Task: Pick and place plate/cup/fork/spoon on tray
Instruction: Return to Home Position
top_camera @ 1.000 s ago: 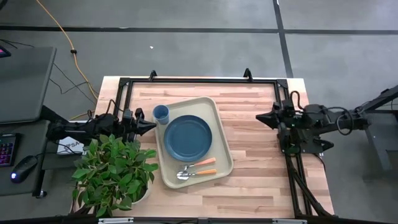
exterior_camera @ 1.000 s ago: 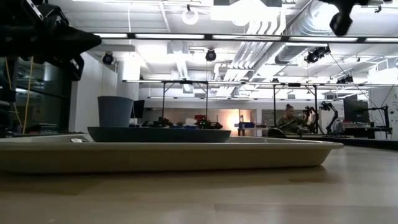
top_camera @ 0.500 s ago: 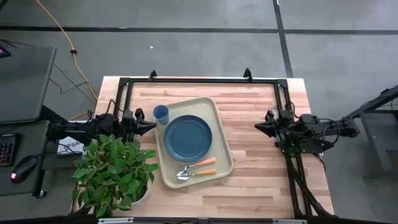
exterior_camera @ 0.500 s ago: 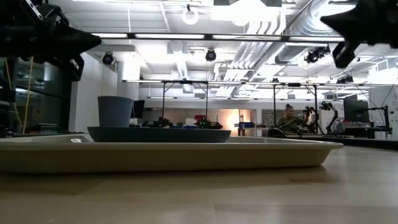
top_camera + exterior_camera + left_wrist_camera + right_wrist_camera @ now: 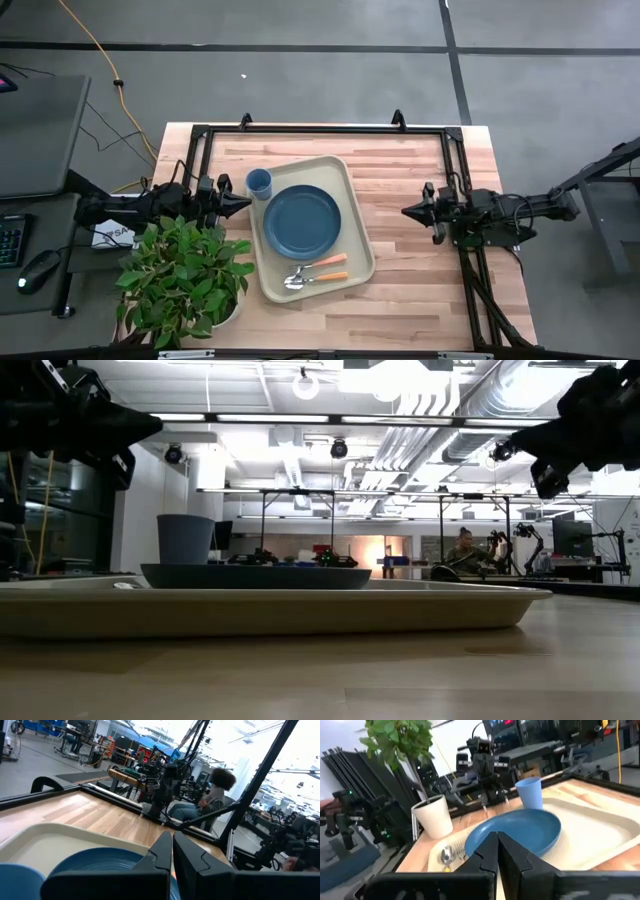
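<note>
A leafy green potted plant in a white pot fills the lower left of the high view, crowding the left edge of the large beige rectangular plastic tray at frame centre. On the tray sit the round dark slate-blue plate, the small light-blue cylindrical cup just above and to the left of it in the tray's upper-left corner, and, below the plate, the orange-handled fork and the orange-handled spoon lying side by side. The left hand hangs just left of the tray beside the cup, its fingers pressed together. The right hand hovers at centre right, well apart from the tray, fingers likewise together. The light wooden plank counter is edged by a black metal frame and stands on grey floor, with an orange cable at upper left. Beyond, the low view shows an open workshop with ceiling ducts and a seated person far off.
</note>
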Controlling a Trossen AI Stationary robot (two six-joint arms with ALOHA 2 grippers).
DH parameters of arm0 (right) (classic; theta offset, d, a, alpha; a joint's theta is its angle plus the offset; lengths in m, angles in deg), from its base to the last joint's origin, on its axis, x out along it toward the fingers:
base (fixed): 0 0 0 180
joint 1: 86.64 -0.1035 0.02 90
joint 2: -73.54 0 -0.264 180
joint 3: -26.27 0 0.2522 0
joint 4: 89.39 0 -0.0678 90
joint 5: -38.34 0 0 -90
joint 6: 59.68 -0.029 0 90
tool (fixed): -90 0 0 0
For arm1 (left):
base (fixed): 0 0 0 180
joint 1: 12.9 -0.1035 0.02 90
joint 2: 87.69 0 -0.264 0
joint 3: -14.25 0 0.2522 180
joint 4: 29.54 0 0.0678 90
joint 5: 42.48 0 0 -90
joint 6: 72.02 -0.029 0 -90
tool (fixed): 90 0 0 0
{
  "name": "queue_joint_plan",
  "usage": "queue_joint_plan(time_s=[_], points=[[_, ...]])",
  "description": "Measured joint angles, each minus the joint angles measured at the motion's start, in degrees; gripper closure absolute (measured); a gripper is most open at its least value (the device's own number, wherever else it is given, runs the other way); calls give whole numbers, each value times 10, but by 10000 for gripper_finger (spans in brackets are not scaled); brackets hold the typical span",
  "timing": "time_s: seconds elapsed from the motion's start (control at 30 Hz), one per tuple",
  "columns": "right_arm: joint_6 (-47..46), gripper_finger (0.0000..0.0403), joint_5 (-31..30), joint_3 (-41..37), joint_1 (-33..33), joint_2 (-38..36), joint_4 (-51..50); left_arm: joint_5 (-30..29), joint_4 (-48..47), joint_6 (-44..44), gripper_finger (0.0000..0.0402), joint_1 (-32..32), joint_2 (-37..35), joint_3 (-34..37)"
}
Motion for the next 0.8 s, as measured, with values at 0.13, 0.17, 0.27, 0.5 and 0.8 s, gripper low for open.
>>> queue_joint_plan(time_s=[0.13,0.17,0.27,0.5,0.8], points=[[-11,403,7,1,0,10,-4,0,0,0,401,0,0,0],[-10,403,7,1,0,11,-4,0,0,0,401,0,0,0],[-12,403,7,1,0,12,-5,0,0,0,401,0,0,0],[-13,403,7,1,0,12,-5,0,0,0,401,0,0,0],[-13,402,7,1,0,12,-6,0,0,0,401,0,0,0]])
